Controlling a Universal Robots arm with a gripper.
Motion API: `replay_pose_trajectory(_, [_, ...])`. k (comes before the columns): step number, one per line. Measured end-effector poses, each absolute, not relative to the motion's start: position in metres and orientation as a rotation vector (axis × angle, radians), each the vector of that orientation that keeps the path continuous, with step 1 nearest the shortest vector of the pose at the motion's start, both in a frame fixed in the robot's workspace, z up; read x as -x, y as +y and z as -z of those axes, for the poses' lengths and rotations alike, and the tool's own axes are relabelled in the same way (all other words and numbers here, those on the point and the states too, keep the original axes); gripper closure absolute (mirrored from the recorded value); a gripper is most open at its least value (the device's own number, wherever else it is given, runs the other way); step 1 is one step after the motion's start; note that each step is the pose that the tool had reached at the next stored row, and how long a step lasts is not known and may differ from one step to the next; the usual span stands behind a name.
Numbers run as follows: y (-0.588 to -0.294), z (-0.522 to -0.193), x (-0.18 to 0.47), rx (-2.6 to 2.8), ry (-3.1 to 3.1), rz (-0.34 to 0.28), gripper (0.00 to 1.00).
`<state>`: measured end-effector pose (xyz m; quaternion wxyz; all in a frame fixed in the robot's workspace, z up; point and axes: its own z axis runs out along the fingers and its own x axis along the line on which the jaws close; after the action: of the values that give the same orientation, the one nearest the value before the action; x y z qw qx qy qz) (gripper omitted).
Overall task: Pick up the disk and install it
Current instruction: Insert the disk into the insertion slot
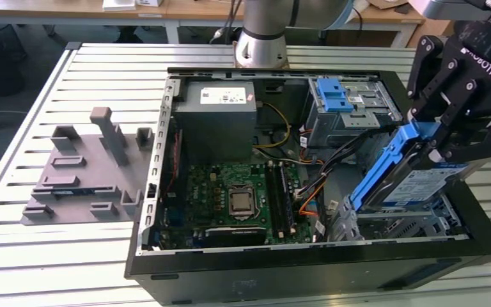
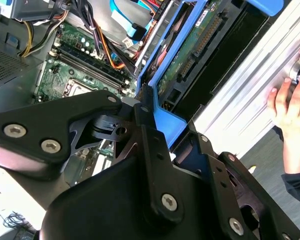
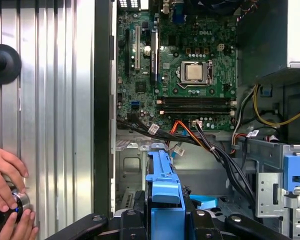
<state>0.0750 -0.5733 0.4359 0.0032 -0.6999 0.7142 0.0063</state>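
1. Your open computer case (image 1: 314, 259) holds the motherboard (image 1: 237, 192), a grey power supply (image 1: 215, 121) and a cage with blue tabs (image 1: 348, 102).
2. Your gripper (image 1: 450, 150) has its fingers clamped on the disk (image 1: 412, 185), which hangs tilted over the metal bay (image 1: 399, 224) at the exterior view's right.
3. The disk wears a white-and-blue label, and the power supply has a white sticker.
4. Cables (image 1: 307, 192) run just beside that bay. A person's hand (image 3: 5, 180) sits on the slatted table (image 1: 100, 64) beside the case.

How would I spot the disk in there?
Find the open black computer case on the slatted table. At its corner on the exterior view's right, the black gripper clamps the disk, tilted. Its blue side rails and white-and-blue label distinguish it from the grey cage with blue tabs.
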Motion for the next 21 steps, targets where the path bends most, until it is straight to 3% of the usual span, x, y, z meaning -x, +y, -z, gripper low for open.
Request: replay_pose_trajectory(21, [-0.573,-0.419,-0.075,2.194,2.239,-0.020,0.64])
